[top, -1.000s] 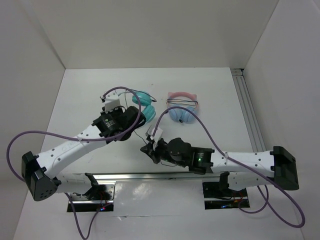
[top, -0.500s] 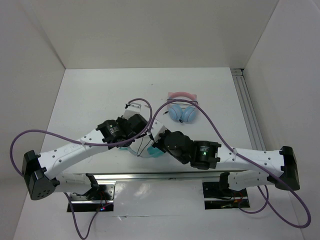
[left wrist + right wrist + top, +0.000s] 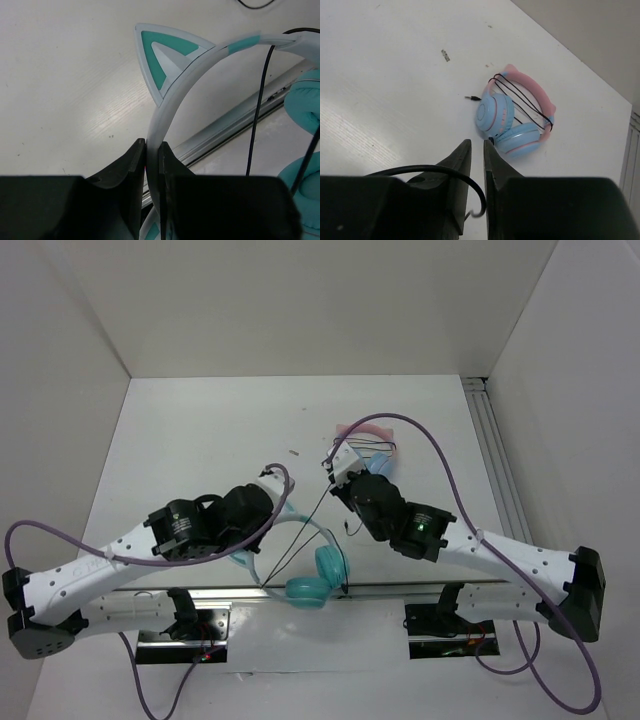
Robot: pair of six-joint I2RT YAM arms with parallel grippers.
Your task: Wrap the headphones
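The headphones (image 3: 330, 562) were found by the middle of the near edge of the counter (image 3: 200, 430), ear cups (image 3: 308, 590) outermost. Their headband (image 3: 200, 55) was clamped in the left pincer (image 3: 152, 150), just below a cat ear (image 3: 157, 52). From above, that pincer's fingers were hidden under its wrist, and the pink pair (image 3: 520, 117) toward the far right corner was partly covered by the right arm. The right pincer (image 3: 476, 150) was nearly closed on the thin black cable (image 3: 258, 115), which was looped over one finger and stretched taut.
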